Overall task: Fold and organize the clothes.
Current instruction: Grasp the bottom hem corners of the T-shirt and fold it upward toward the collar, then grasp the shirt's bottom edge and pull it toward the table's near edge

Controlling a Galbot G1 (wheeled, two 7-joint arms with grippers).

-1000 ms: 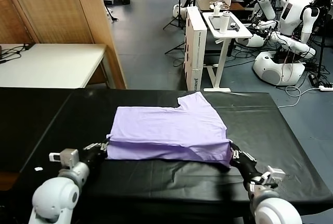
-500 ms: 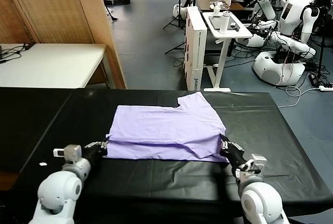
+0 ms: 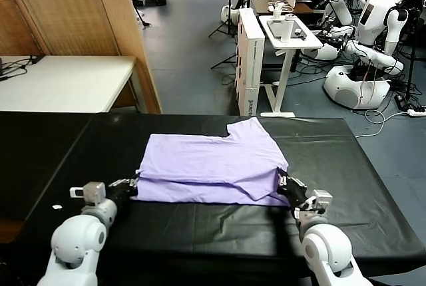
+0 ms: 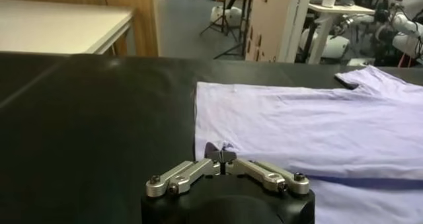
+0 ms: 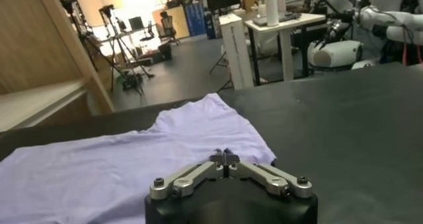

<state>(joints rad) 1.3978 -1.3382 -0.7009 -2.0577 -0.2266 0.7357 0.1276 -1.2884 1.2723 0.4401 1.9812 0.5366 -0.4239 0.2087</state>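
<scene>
— Two grippers, head view?
— The lavender T-shirt (image 3: 212, 169) lies folded flat on the black table (image 3: 346, 159). The left gripper (image 3: 130, 185) is at its near left corner, the right gripper (image 3: 285, 186) at its near right corner.
— Left wrist view?
— Fingertips pinched together on the shirt's edge.
— Right wrist view?
— Tips meet at the hem; I cannot tell whether fabric is held.

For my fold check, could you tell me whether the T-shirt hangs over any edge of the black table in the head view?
No: the T-shirt lies wholly on the black table, with dark tabletop showing on all its sides.
</scene>
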